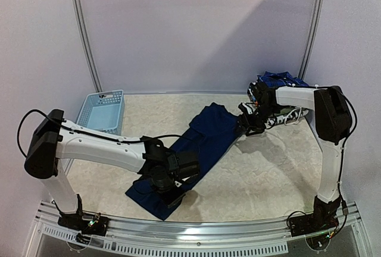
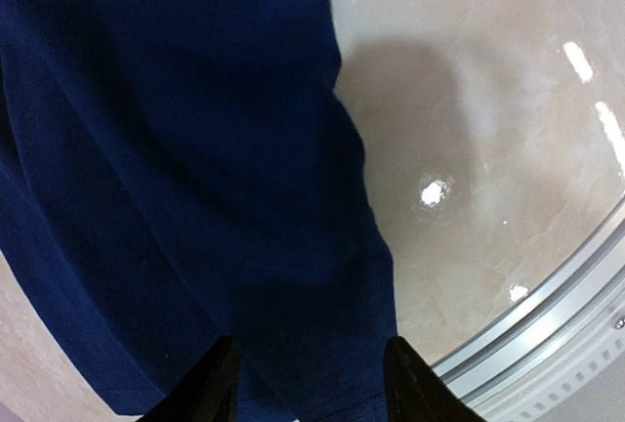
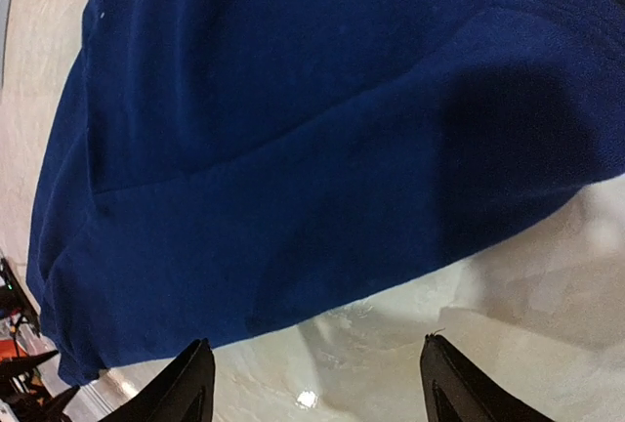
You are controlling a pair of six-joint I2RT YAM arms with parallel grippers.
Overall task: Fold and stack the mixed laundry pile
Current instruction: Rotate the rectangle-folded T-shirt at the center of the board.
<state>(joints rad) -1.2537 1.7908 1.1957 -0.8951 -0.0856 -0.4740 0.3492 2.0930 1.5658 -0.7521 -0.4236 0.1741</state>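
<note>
Navy garment (image 1: 205, 135) lies flat in a diagonal strip, running from left of centre by the near edge up toward the far right corner. The rest of the laundry pile (image 1: 280, 81), with navy and a black-and-white print showing, is bunched in the far right corner. Basket (image 1: 106, 96) sits at the far left, out of play.

Left gripper (image 1: 177, 193) is over the near end of the strip, close to the near edge. In the wrist view its fingers (image 2: 220, 388) are parted with cloth under and between them, and I see nothing pinched. Right gripper (image 1: 246, 125) is at the far end. Its fingers (image 3: 190, 388) are spread wide over bare table (image 3: 508, 275), with the garment edge just ahead of the tips, and it holds nothing.

I read this as set-up for a fold across the length. How I'd run it:
- Right advances onto the cloth first, since it's just short of it.
- Bring both sets of tips low and slide in at the hem rather than stabbing from above.
- Take all layers in one bite.
- Lift both ends together, keep the strip taut, and lay edge on edge.

Risks are catching only the top layer, or dragging the strip into the pile.
</note>
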